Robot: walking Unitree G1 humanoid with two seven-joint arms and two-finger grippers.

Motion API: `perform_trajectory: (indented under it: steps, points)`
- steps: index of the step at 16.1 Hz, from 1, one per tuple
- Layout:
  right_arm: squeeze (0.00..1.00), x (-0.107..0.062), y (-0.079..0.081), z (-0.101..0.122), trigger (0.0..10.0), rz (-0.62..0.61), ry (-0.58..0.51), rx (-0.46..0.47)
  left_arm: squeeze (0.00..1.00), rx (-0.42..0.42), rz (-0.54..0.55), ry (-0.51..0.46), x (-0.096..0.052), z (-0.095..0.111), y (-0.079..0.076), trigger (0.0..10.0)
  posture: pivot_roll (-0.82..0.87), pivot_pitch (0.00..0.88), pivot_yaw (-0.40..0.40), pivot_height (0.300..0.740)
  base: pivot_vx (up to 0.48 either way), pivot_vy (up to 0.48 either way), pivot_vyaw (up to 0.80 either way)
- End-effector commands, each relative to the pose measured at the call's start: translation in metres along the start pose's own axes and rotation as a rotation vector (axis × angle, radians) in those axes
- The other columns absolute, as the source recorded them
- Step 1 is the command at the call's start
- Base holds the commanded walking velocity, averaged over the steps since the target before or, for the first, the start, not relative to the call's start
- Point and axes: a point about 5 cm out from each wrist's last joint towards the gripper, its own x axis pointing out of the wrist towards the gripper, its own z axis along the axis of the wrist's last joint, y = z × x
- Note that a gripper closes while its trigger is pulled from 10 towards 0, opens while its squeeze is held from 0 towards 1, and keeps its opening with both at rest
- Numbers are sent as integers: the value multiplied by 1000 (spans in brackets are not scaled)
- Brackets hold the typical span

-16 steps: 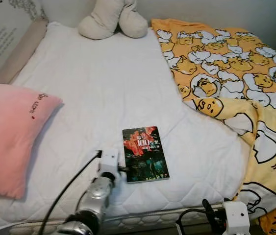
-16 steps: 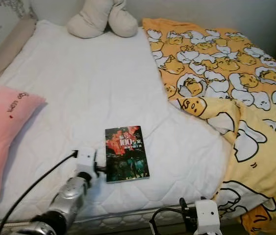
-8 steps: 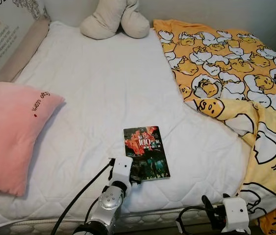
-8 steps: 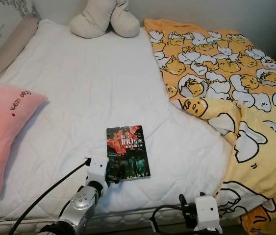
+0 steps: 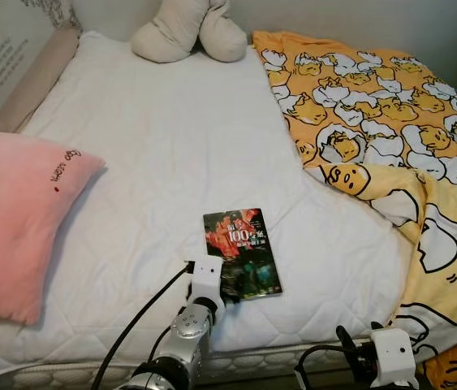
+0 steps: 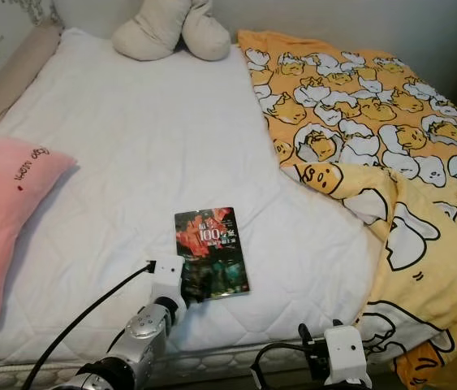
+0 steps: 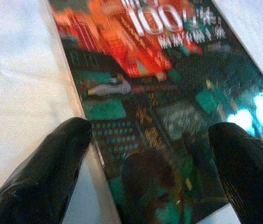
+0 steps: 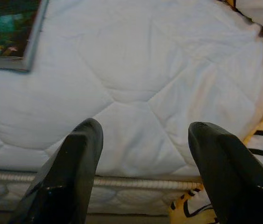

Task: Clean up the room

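The bed point(image 5: 171, 154) is lying bare across most of its white mattress, with a yellow patterned blanket point(image 5: 390, 122) bunching over its right half and spilling off the near right corner. A pink pillow point(image 5: 13, 219) is resting at the left edge and a beige stuffed toy point(image 5: 187, 32) is sitting at the head.

The book point(image 5: 241, 253) is lying flat, cover up, near the foot edge, roughly in the middle of the bed and well apart from the blanket.

The left gripper point(image 7: 154, 154) is now reaching over the book's near left corner, having moved in from beside its left edge a second ago. Its fingers point(image 7: 52, 168) are standing apart, one just off the spine side on the mattress and the other over the cover, so nothing is being held yet. This suggests the robot is lining up to pick the book up, probably needing to get under the edge first.

The right gripper point(image 8: 145, 163) is hanging with its fingers spread, low by the mattress edge near the blanket's fallen corner.
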Motion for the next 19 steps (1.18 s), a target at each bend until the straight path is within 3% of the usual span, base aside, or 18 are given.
perform_trajectory:
  steps: [1, 4, 5, 7, 8, 9, 10, 15, 17, 18, 19]
  points:
    - [0, 1, -6, 3, 10000, -11, -9, -4, 0, -18, -18, 70, 0, -7, -5, 10000, -63, 93, -83, 715, 0, 0, 0]
    - [0, 1, -5, 3, 10000, -10, -7, -3, 0, 1, 36, 91, 2, -4, 5, 10000, -72, 97, -82, 715, 0, 0, 0]
    - [0, 0, -5, 3, 10000, -12, -5, -4, 0, -25, 6, 97, 3, -3, 1, 10000, -75, 100, -82, 715, 0, 0, 0]
    - [0, -1, -5, 3, 10000, -13, -4, -6, 0, 44, -83, 115, 4, -3, -12, 10000, -77, 103, -84, 715, 0, 0, 0]
    - [0, 0, -5, 3, 10000, -14, -3, -7, 0, 147, -128, 175, 2, -12, -19, 196, -76, 104, -84, 715, 0, 0, 0]
    - [0, 0, -5, 3, 10000, -14, -2, -10, 0, 253, -139, 251, -1, -24, -21, 0, -77, 104, -88, 715, 0, 0, 0]
    - [0, 1, -5, 4, 10000, -12, -3, -11, 0, 262, -133, 259, -2, -25, -20, 0, -78, 105, -87, 715, 0, 0, 0]
    - [0, 7, -5, 11, 10000, -12, -24, -14, 0, 177, -111, 275, -1, -23, -15, 0, -81, 106, -87, 715, 0, 0, 0]
    - [0, 10, -5, 12, 10000, -15, -26, -12, 0, 24, -77, 253, 3, -14, -12, 0, -81, 112, -85, 715, 0, 0, 0]
    - [0, 10, -5, 13, 10000, -15, -27, -12, 0, -10, -66, 245, 4, -11, -11, 0, -80, 112, -84, 715, 0, 0, 0]
    - [0, 11, -4, 14, 10000, -15, -30, -9, 0, 38, -75, 214, 7, -3, -10, 0, -78, 112, -83, 715, 0, 0, 0]
